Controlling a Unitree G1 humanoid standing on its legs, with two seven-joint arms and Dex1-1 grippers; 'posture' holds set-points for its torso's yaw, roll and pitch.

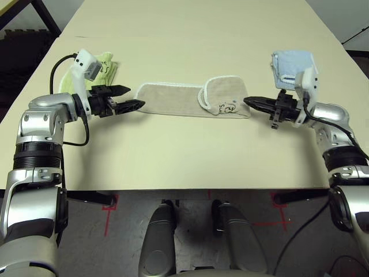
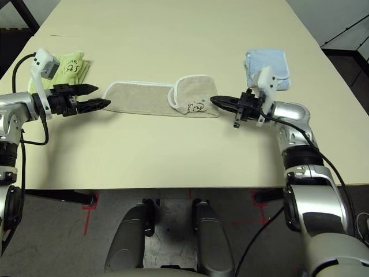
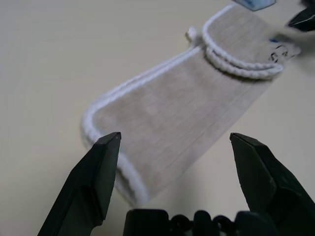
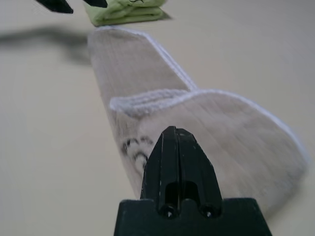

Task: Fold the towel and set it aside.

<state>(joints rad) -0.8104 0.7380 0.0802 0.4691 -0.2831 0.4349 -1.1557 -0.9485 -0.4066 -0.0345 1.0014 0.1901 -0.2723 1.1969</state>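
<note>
The towel (image 1: 193,99) lies flat on the table (image 1: 184,156) as a long narrow strip, its long axis running straight across between the two arms. The right-hand third is already doubled back on itself, the white-edged flap lying on top with the printed label (image 1: 229,107) near the folded end; the left-hand part is a double layer ending in a rounded white hem. The left gripper (image 1: 134,97) hangs just at that double-layer end, fingers spread wide and nothing between them; in the left wrist view the hem sits directly ahead of it, between and just beyond the two fingers (image 3: 96,182), the strip running away along the line the gripper points. The right gripper (image 1: 249,101) has its fingers pressed together with nothing in them, its tip right at the folded end, the towel stretching straight ahead of it in the right wrist view; I cannot tell whether it touches the cloth. Each arm thus faces one end along the same axis. My read: the left arm, open and aligned on the free end, is the better placed to pinch next and carry that end over toward the fold. A lime-green towel (image 1: 102,68) lies behind the left gripper, a light blue towel (image 1: 293,66) behind the right, both apart from the strip.
</note>
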